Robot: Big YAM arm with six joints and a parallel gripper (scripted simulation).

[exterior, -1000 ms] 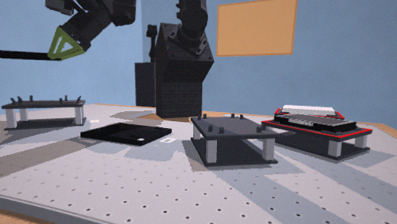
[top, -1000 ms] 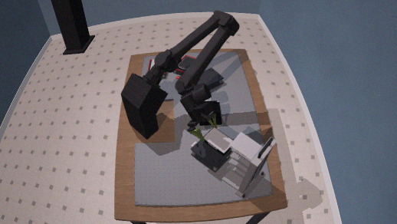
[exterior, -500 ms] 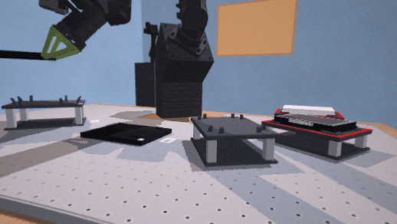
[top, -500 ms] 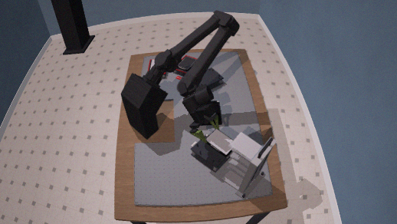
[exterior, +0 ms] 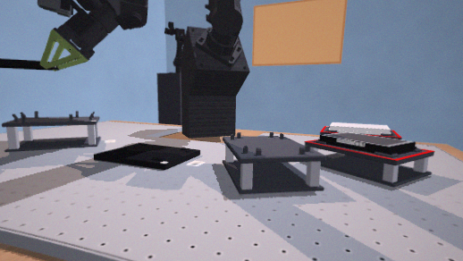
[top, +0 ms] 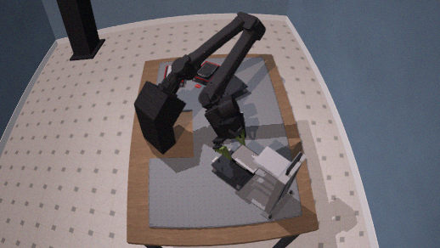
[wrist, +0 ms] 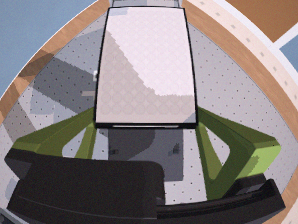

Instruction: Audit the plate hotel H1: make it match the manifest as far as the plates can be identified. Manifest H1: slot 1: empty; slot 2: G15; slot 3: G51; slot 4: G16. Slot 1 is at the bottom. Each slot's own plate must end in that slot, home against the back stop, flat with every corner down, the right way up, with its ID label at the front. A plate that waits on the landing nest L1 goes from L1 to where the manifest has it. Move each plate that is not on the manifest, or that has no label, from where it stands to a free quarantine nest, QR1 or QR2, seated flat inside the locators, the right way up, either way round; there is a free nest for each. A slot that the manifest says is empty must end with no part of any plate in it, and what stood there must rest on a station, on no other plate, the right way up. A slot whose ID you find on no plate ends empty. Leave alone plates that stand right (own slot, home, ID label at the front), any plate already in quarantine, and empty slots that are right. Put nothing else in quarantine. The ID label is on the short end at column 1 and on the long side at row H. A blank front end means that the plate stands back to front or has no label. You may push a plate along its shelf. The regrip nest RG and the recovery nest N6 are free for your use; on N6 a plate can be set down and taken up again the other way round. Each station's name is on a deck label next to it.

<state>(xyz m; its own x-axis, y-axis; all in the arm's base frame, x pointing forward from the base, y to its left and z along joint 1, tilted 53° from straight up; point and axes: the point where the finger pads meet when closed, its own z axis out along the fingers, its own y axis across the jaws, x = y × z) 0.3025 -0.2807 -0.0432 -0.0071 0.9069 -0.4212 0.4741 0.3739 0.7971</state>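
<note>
My gripper (top: 237, 153) (wrist: 145, 112) is shut on the long sides of a pale plate (top: 246, 158) (wrist: 150, 65) near its near short end. The plate looks level. In the exterior view it is a thin dark bar (exterior: 22, 64) high up at the left. Its near end shows a narrow light strip, with no readable ID. Its far end points at the hotel H1 (top: 284, 187); whether it is in a slot, I cannot tell. The hotel's slots are not clear. A dark raised nest (top: 227, 171) (wrist: 170, 167) stands below the plate, before the hotel.
Two red-edged nests stand on the far side; one holds a dark-topped plate (top: 208, 70) (exterior: 371, 139), the other a white plate (exterior: 359, 128). A raised nest with pegs (exterior: 273, 148) stands beside them. A low black block (exterior: 143, 155) lies nearby. Deck labels are unreadable.
</note>
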